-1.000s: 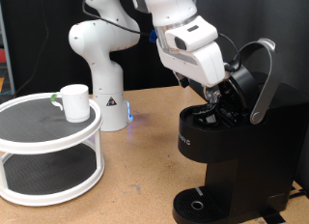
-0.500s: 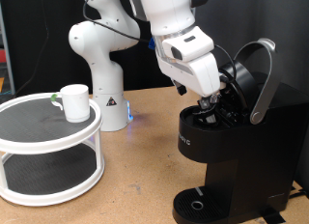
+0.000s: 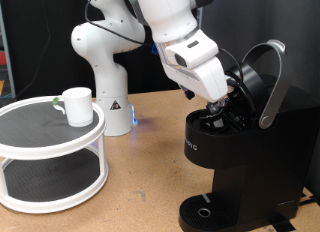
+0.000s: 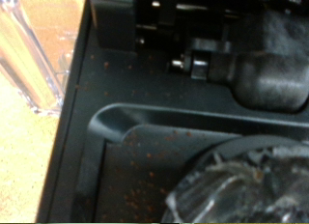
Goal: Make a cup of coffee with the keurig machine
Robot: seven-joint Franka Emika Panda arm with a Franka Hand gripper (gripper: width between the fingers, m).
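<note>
The keurig machine [image 3: 235, 162] stands at the exterior view's right with its silver-grey lid handle [image 3: 272, 82] raised and the pod chamber open. My gripper [image 3: 222, 104] reaches down into that open chamber, and its fingertips are lost against the black parts. The wrist view shows the machine's black inside [image 4: 116, 137], speckled with coffee grounds. It also shows the curved rim of the pod holder [image 4: 241, 152] with something dark and shiny [image 4: 232, 195] in it. The cup [image 3: 77, 104] stands upright on the white round stand [image 3: 50, 137] at the exterior view's left, far from the gripper.
The white two-tier stand fills the exterior view's lower left. The arm's white base [image 3: 105, 77] stands behind it on the wooden table [image 3: 150, 182]. The machine's drip tray [image 3: 205, 210] at the bottom holds nothing.
The arm's wrist has shifted slightly to the exterior view's left and tilted. The gripper stays at the open chamber. The cup has not moved.
</note>
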